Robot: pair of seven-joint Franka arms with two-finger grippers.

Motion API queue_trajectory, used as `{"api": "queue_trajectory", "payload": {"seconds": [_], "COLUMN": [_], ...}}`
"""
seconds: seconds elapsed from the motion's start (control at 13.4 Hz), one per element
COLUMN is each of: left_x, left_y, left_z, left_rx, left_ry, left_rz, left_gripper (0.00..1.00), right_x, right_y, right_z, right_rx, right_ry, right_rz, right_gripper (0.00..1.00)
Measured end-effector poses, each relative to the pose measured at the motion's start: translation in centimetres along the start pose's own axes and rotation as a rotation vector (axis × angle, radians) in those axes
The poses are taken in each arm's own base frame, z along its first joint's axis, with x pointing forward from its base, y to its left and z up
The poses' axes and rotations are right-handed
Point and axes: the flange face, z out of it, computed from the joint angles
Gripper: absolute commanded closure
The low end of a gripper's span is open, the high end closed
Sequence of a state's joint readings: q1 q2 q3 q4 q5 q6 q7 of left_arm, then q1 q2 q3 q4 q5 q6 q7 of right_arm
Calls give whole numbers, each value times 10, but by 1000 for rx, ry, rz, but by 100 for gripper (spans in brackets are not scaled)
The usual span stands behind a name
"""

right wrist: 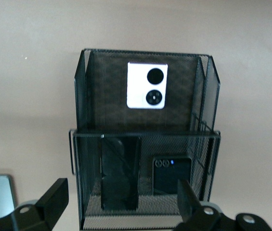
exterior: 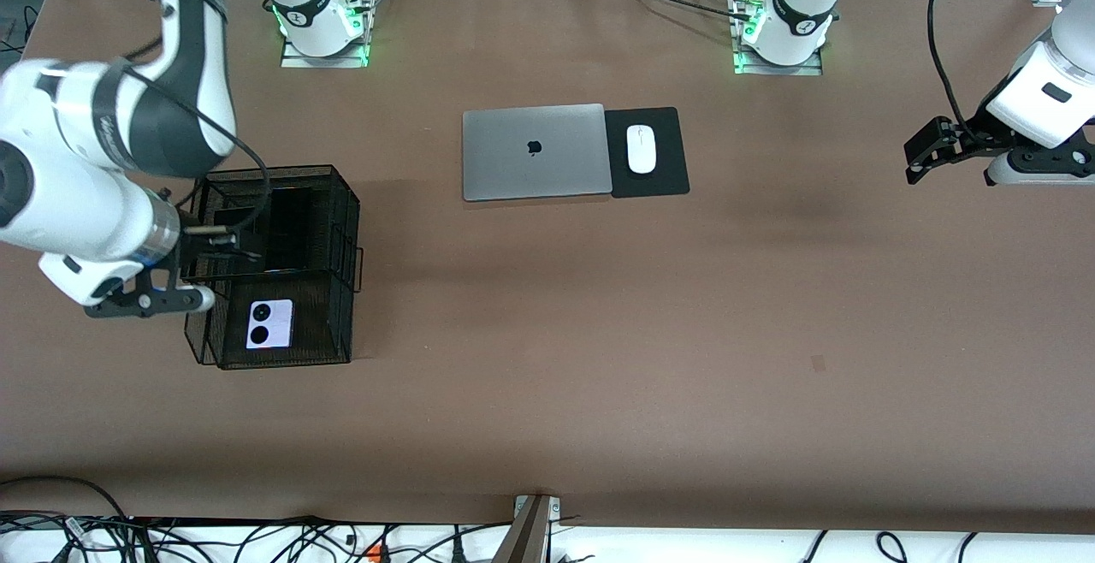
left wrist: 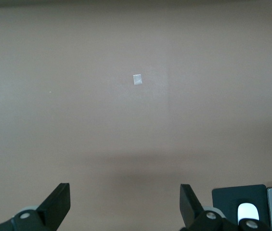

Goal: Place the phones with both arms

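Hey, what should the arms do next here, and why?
Probably lift the right gripper clear of the mesh organizer: its jaws are open and empty, and all three phones, lilac-white, slim black and squarish black, already lie inside. The left gripper waits open over bare table.

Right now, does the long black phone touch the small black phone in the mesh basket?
Apart. The right wrist view shows mesh floor between the long black phone and the small black phone in the mesh basket.

The lilac-white squarish phone (exterior: 269,323) is held in one compartment of the black mesh basket; the slim black slab (right wrist: 120,173) and the squarish black phone (right wrist: 172,174) seemingly in the other one.
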State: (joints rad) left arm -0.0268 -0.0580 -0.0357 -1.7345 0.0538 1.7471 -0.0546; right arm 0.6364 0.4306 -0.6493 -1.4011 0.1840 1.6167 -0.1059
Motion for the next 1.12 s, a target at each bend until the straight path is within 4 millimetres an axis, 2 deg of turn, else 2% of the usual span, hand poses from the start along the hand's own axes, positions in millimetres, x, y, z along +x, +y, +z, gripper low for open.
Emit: {"api": "queue_trajectory", "payload": {"seconds": [0.22,0.67,0.9,1.12], "left_x": [0,0,0,0], "left_y": [0,1,1,1], "left_z": [0,0,0,0], "left_rx": [0,0,0,0], "left_ry": [0,1,1,1], "left_rz": [0,2,2,3], "left_gripper": [0,0,0,0], "right_x": [-31,-98,-110,-112], "right_y": [24,86,102,105], "right_z": [-17,-57,-68,-70], "right_rx": [21,47,44,38], "right_ry": [1,54,76,79], "right_rz": [-8,31,57,61], "right_gripper": [0,0,0,0]}}
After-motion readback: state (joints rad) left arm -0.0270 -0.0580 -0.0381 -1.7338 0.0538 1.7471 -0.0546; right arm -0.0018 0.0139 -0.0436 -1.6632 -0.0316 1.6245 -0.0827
